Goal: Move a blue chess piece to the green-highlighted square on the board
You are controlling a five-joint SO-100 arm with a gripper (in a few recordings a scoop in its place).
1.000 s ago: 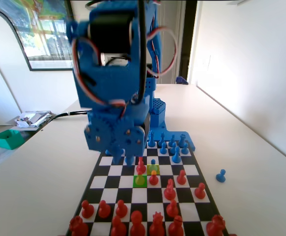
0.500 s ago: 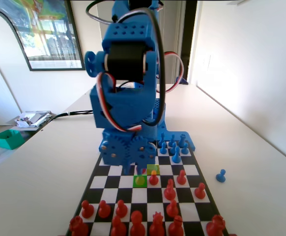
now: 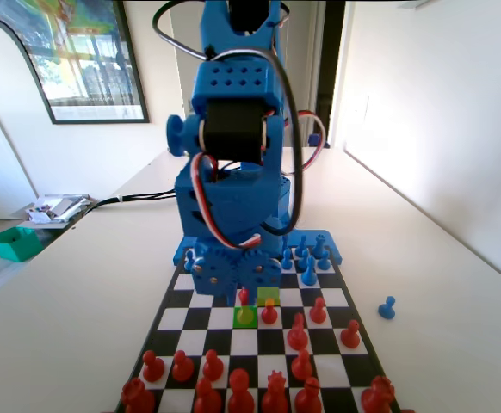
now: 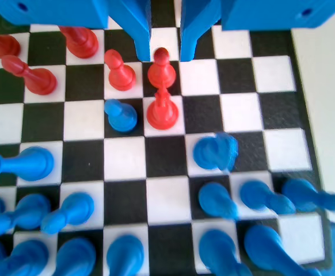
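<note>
The board point(image 3: 190, 297) lies on a pale table point(image 3: 70, 292) (framed picture point(image 3: 70, 60) on the far wall). The gripper point(image 4: 164, 49) hangs open around a red pawn point(image 4: 161, 68). The blue pawn point(image 4: 120, 115) stands next to another red pawn, beside the green square point(image 3: 245, 317).

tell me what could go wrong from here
The hand hangs open around a red pawn, not the blue pawn: closing now would likely grab the wrong piece. Two more red pawns stand close by, so a jaw could knock one over.
</note>
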